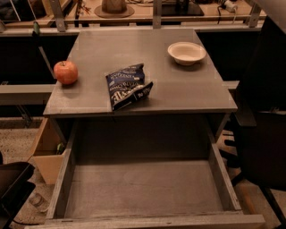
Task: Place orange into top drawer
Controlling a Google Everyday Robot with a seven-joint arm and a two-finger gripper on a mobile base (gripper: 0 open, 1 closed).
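The top drawer (143, 188) is pulled open below the table's front edge. It is a wide shallow grey wooden drawer, and nothing lies in it. The orange is out of view. My gripper is out of view too. Only a pale sliver of my arm (275, 5) shows at the top right corner.
On the grey tabletop (134, 44) lie a red-and-yellow apple (65, 72) at the left edge, a dark blue chip bag (127, 86) near the front, and a white bowl (187, 53) at the back right. A cardboard box (47, 152) stands left of the drawer, a black chair (263, 134) to its right.
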